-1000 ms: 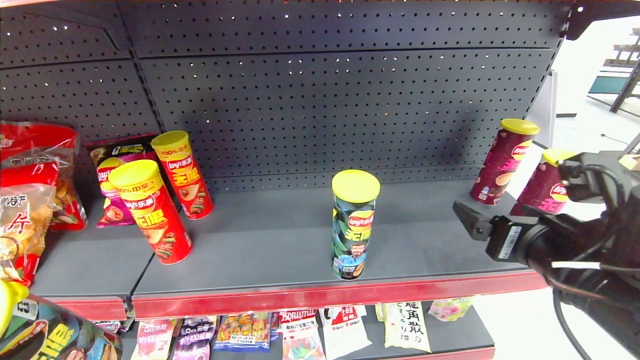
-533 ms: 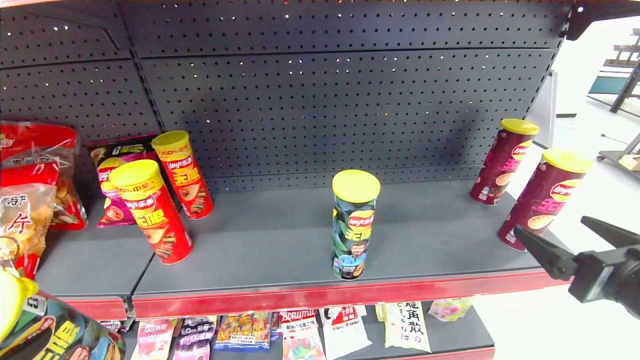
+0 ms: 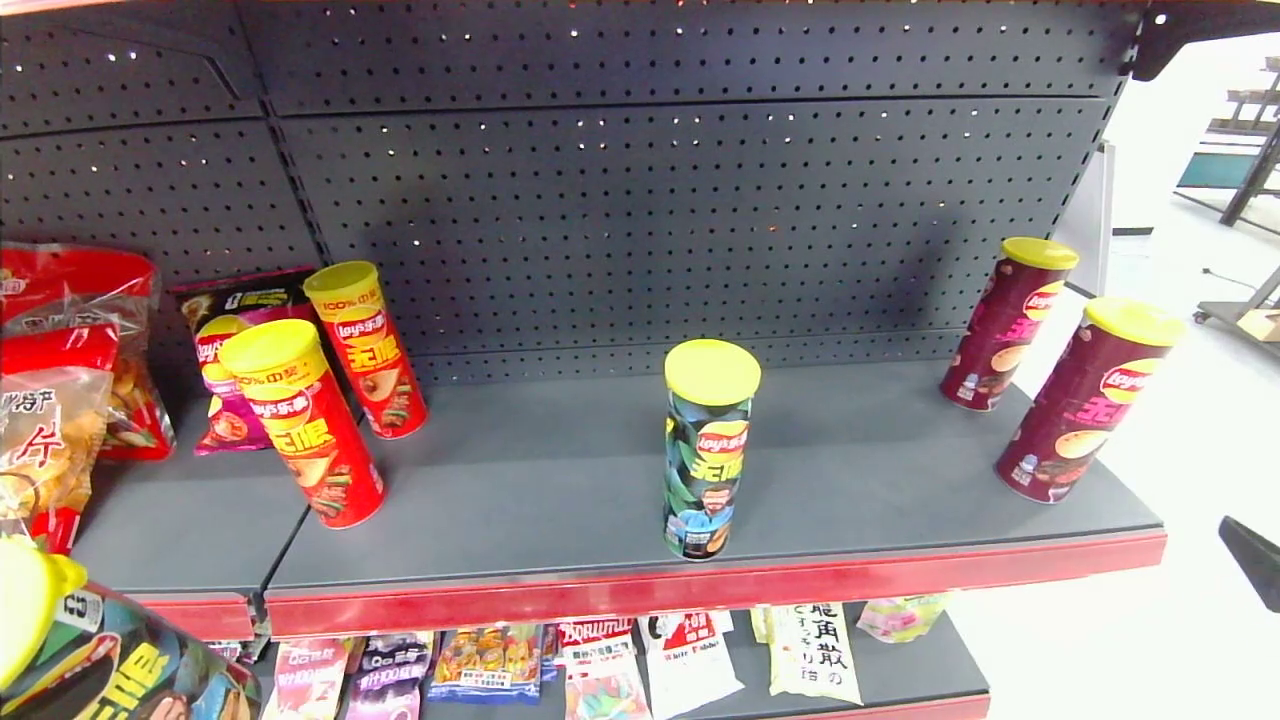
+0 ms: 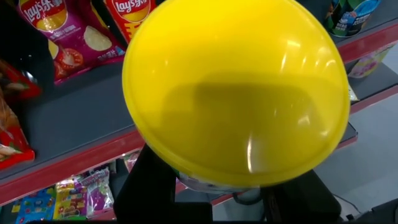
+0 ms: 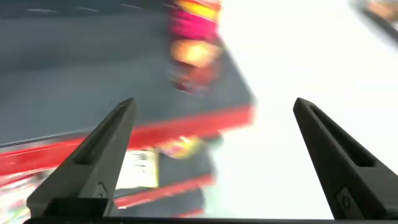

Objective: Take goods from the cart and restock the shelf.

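My left gripper (image 4: 224,196) is shut on a dark blue-green chips can, whose yellow lid (image 4: 236,93) hides most of the fingers. That can (image 3: 110,660) sits low at the left, below the shelf's front edge. My right gripper (image 5: 214,106) is open with nothing between its fingers, off the shelf's right end; one fingertip (image 3: 1255,560) pokes in at the right edge. On the grey shelf (image 3: 560,500) a matching blue-green can (image 3: 705,450) stands near the front middle. Two maroon cans (image 3: 1085,400) (image 3: 1008,322) stand at the right end.
Two red cans (image 3: 305,435) (image 3: 367,348) and a purple chip bag (image 3: 225,350) stand at the shelf's left, with red snack bags (image 3: 60,380) beyond. A perforated back panel (image 3: 650,220) closes the rear. Snack packets (image 3: 600,665) fill the lower shelf. Bare shelf lies between the cans.
My right gripper has pulled back from the front maroon can, down and to the right, almost out of the head view. The can in my left gripper has stayed at about the same height.
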Motion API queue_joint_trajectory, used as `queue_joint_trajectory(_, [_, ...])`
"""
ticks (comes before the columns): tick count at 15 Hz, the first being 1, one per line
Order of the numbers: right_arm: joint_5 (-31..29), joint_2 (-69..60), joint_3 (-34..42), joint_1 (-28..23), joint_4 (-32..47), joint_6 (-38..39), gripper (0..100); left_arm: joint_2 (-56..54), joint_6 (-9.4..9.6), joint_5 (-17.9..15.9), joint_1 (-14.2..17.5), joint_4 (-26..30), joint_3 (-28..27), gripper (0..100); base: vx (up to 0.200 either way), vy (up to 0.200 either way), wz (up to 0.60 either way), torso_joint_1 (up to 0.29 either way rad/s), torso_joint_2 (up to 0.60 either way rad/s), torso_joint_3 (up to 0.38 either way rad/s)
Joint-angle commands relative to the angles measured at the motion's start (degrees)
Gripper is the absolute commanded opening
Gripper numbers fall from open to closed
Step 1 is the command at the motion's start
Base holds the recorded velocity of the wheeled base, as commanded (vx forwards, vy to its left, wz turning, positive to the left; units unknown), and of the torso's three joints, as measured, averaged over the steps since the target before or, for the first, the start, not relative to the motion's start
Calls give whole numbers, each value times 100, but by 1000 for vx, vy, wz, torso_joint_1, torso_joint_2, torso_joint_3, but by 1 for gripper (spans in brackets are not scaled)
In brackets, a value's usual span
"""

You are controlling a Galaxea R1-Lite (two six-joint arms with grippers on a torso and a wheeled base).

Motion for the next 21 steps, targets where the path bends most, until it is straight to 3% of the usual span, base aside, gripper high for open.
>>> queue_joint_trajectory(1, [643,-1322,509,-631,471,-24,100,30,-8,-205,4,1,-40,0,0,0,0,0,0,0])
queue_joint_trajectory(5, [845,-3247,684,-570,2264,-244,100,38,-8,-478,4,1,-5,0,0,0,0,0,0,0])
queue_joint_trajectory(6, [889,-4267,623,-350,3222,-340,100,38,-17,-592,4,1,-13,0,0,0,0,0,0,0])
queue_joint_trajectory(11, [774,-4231,623,-306,3222,108,100,47,-34,-698,4,-8,-5,0,0,0,0,0,0,0])
queue_joint_trajectory(13, [1223,-4231,667,-297,3099,-68,100,30,-34,-830,4,1,4,0,0,0,0,0,0,0])
queue_joint_trajectory(14, [1908,-4231,755,-315,2950,99,100,38,-34,-944,4,1,4,0,0,0,0,0,0,0])
queue_joint_trajectory(16, [1671,-4231,790,-315,2853,679,100,38,-34,-1023,4,1,-5,0,0,0,0,0,0,0])
queue_joint_trajectory(18, [2075,-4249,851,-201,2783,161,100,30,-34,-1163,4,1,4,0,0,0,0,0,0,0])
queue_joint_trajectory(21, [1899,-4416,983,-86,2475,169,100,91,-34,-1322,-32,1,13,0,0,0,0,0,0,0])
